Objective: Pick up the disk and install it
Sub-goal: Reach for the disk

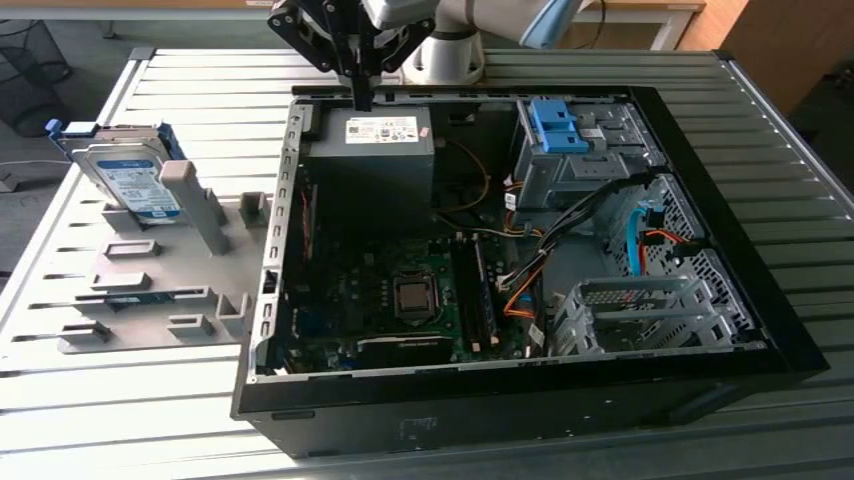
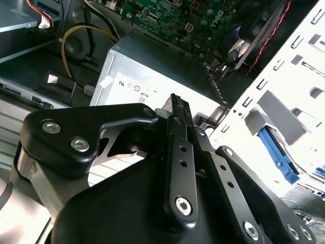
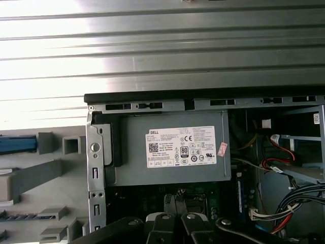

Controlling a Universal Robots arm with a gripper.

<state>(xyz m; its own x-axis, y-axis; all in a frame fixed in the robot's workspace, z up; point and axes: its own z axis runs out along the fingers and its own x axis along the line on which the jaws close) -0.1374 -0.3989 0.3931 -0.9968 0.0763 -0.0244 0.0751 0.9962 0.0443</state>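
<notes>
The jaws are drawn narrowly together and hold nothing. In the exterior view they hang from the arm (image 1: 467,20), pointing down at the far edge of the grey power supply (image 1: 380,140) inside the open computer case (image 1: 747,300). The disk (image 1: 127,185) stands tilted in a grey fixture (image 1: 147,290) on the slatted metal surface (image 1: 134,400), at the exterior view's left, outside the case and well apart from the jaws. Its blue frame shows along its upper edge.
</notes>
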